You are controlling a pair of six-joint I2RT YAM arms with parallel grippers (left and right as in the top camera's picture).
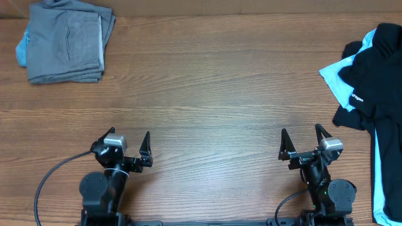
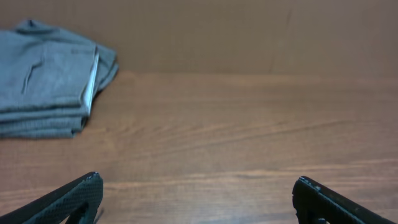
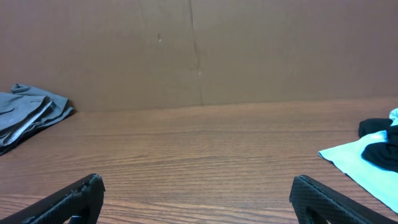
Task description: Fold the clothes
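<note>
Folded grey shorts (image 1: 66, 44) lie in a stack at the table's far left corner; they also show in the left wrist view (image 2: 46, 84) and the right wrist view (image 3: 28, 115). A light-blue edge (image 1: 22, 47) pokes out under the stack. A heap of black (image 1: 377, 69) and light-blue garments (image 1: 333, 78) lies unfolded at the right edge, seen also in the right wrist view (image 3: 367, 158). My left gripper (image 1: 130, 139) is open and empty near the front edge. My right gripper (image 1: 303, 135) is open and empty near the front edge.
The wooden table (image 1: 213, 94) spreads between the two piles. A brown cardboard wall (image 3: 199, 50) stands along the far side.
</note>
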